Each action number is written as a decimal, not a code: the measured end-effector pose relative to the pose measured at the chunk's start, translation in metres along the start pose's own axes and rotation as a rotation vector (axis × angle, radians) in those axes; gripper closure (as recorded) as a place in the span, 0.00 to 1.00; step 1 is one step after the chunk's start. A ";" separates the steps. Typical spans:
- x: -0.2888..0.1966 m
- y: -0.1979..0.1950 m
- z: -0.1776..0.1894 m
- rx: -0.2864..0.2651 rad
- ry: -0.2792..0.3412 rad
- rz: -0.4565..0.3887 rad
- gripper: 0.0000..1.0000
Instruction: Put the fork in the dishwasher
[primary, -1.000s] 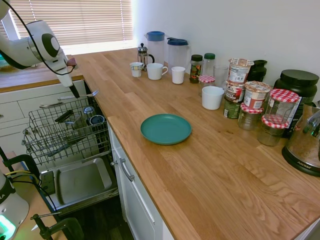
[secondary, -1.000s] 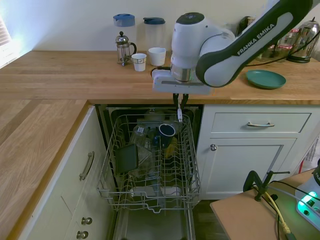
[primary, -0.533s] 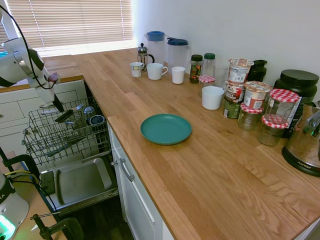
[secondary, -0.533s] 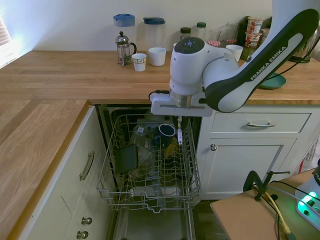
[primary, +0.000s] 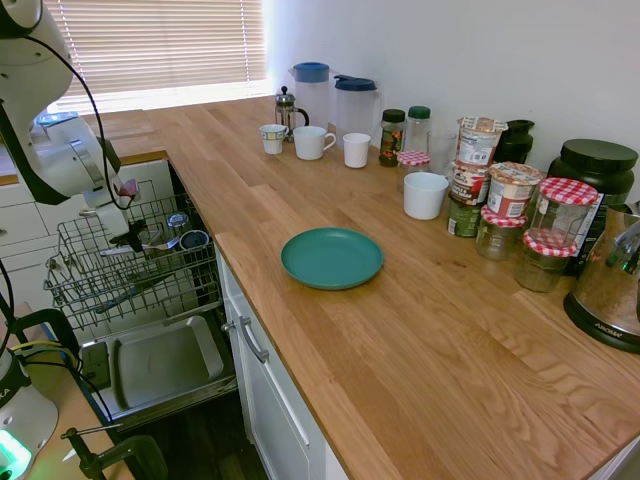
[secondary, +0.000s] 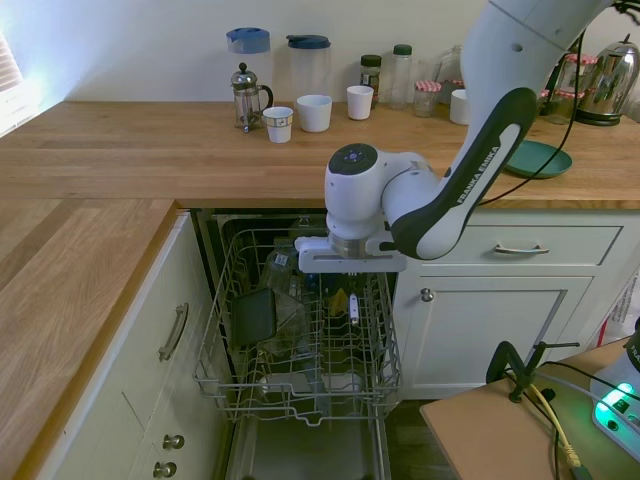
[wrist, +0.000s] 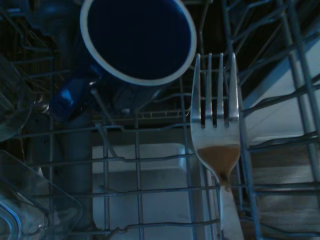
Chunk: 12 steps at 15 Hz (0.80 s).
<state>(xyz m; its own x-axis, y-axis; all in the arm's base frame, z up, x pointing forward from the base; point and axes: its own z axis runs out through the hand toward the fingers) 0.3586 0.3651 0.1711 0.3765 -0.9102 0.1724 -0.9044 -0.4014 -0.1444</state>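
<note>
Kitchen corner, wooden desk running along white walls, window blind behind.

Tool hanging low over the wire rack of the open dishwasher, closed on the pale handle of the fork, carrying it flat with tines pointing sideways over the rack wires. In the wrist view, fork showing tines against the grid of the rack, just beside a dark blue mug lying with its mouth toward the camera; clear glassware resting further along the same rack. In the first exterior view, tool sitting at the rack's upper edge, with the fork reaching sideways from it above the grey inner door panel.

On the desk, well apart from the tool: green plate lying flat near the desk edge; white cups, French press and two blue-lidded jugs standing toward the wall; jars with checked lids grouping beyond the plate.
</note>
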 end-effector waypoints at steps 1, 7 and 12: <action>-0.003 -0.004 0.010 -0.007 -0.001 -0.002 1.00; -0.017 -0.012 0.052 -0.029 -0.010 -0.048 1.00; -0.028 -0.015 0.074 -0.041 -0.030 -0.061 1.00</action>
<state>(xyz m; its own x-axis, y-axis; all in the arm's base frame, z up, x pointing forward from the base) 0.3763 0.3889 0.0961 0.4369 -0.8869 0.1501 -0.8866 -0.4528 -0.0944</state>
